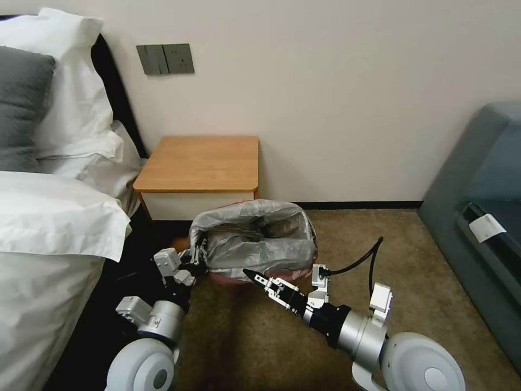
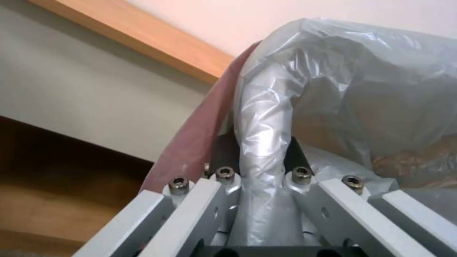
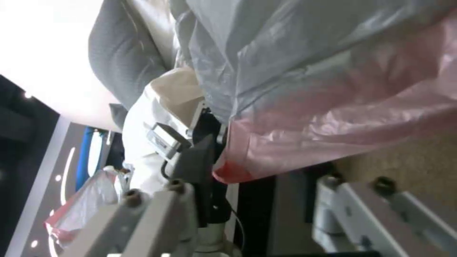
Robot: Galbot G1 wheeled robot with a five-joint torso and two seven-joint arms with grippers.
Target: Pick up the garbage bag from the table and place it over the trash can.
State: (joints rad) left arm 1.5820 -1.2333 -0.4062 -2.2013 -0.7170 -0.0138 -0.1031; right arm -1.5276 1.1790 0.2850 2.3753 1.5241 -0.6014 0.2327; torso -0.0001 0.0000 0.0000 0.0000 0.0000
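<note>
Left claw (image 1: 196, 256) of mine is pinched on a gathered fold of the garbage bag (image 1: 255, 233) at the near-left corner; from the wrist I see the grey plastic (image 2: 262, 167) bunched into a rope between the fingers. I hold it there to pin that corner while the rest is worked down. My right claw (image 1: 259, 278) sits low at the bag's front edge, spread, with one dark finger (image 3: 197, 160) tucked under the pinkish-red hem, I judge to draw the hem down the front. The bag is off the worktop (image 1: 201, 163), draped open-mouthed over the trash can, which stands on the carpet just in front of it, hidden under the plastic. Seating looks nearly complete, though wrinkled.
</note>
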